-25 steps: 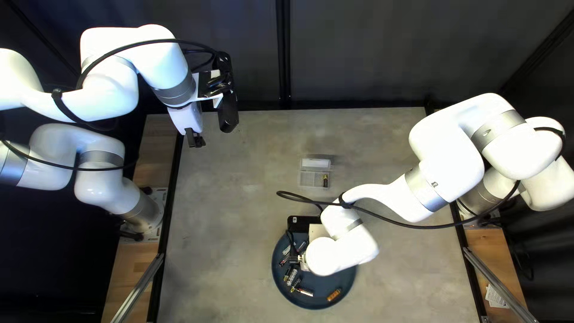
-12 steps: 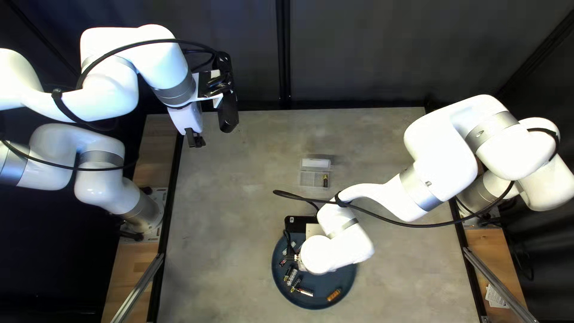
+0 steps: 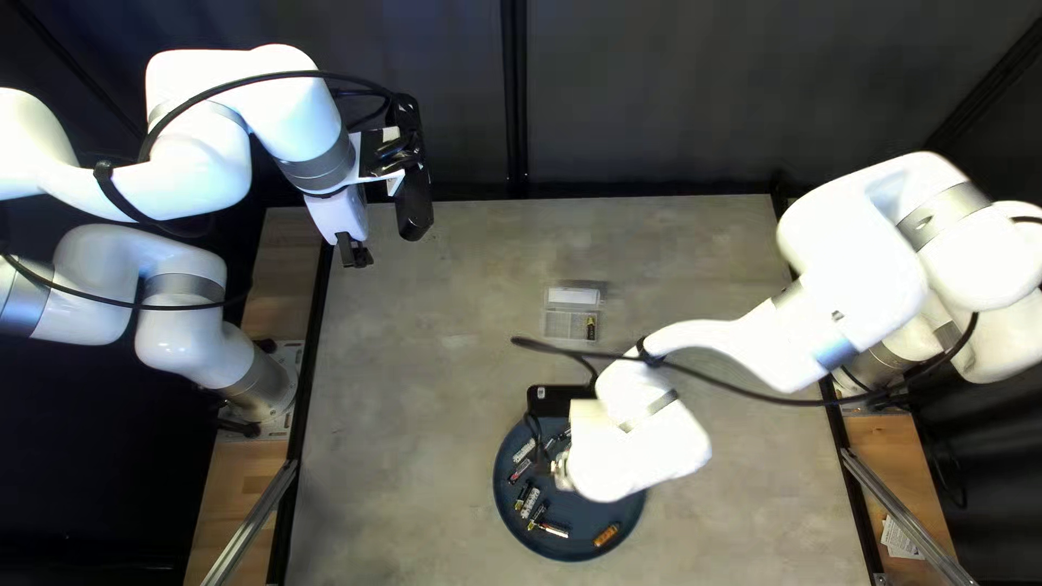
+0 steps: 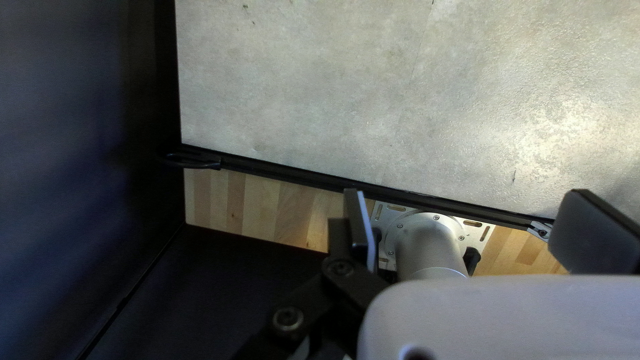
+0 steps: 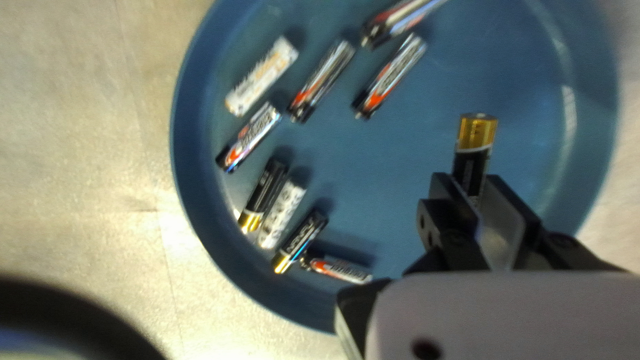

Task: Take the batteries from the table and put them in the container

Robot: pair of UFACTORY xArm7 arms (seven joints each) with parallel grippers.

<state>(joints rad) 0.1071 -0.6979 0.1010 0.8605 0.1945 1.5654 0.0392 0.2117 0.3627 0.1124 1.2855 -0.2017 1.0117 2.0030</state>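
While clamping 1 black-and-gold battery point(image 5: 475, 137) between the 2 fingers of the right gripper point(image 3: 546, 467), note gold end projecting past the fingertips, above the blue tray point(image 5: 407, 153). See 9 loose batteries point(image 5: 321, 81) on the tray, beside and ahead of the gripper. Find the clear container point(image 3: 563, 326) beyond the tray, holding 1 battery point(image 3: 591, 329). Log left gripper point(image 3: 355, 257) as released, fingers apart.

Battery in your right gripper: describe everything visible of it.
The battery is a glossy cylinder, gold at its exposed end, black beyond, with faint pale print. My right gripper pinches the black part between both fingers, hiding the other end. It points ahead of them, with the blue tray behind it.
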